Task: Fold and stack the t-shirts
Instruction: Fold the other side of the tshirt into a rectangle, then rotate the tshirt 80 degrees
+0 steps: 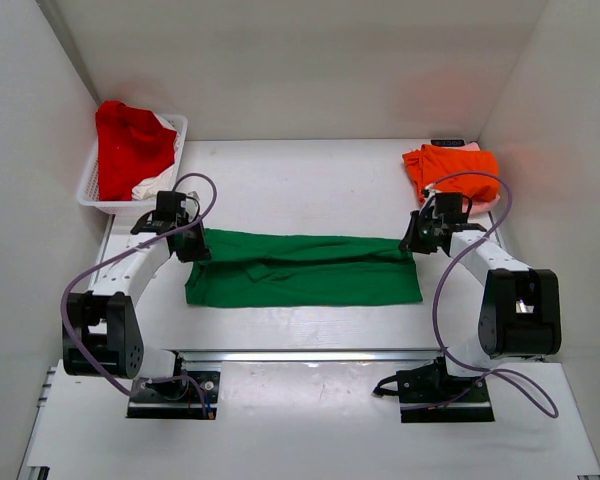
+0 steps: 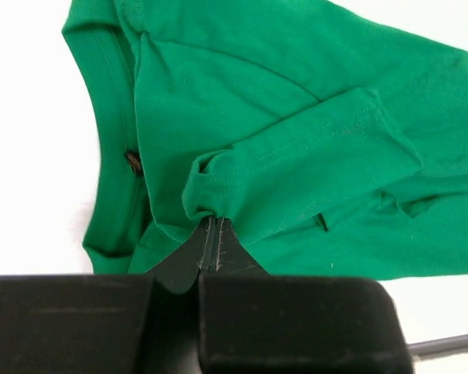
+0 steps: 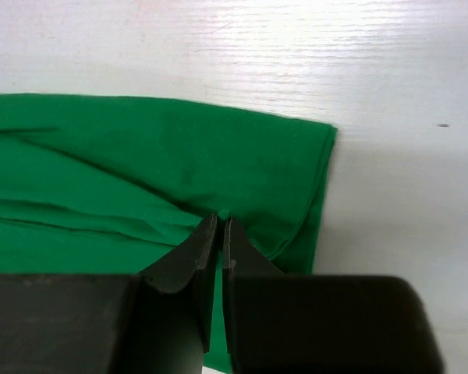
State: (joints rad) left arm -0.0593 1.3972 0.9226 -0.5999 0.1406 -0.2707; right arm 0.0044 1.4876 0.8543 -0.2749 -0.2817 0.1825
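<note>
While the green t-shirt (image 1: 300, 270) lies mid-table as a long band running left to right, each arm has an end: the left gripper (image 2: 215, 226) is pinched tight on a bunched sleeve edge, the right gripper (image 3: 221, 226) nipped together on the hem-end fold. The cloth spans straight between them, so I reckon the next fold goes end to end, either arm equally placed

A white lattice basket (image 1: 92, 186) stands at the far left corner of the white table (image 1: 310, 178); a small dark object (image 1: 447, 143) lies far right; white walls (image 1: 300, 60) surround.
</note>
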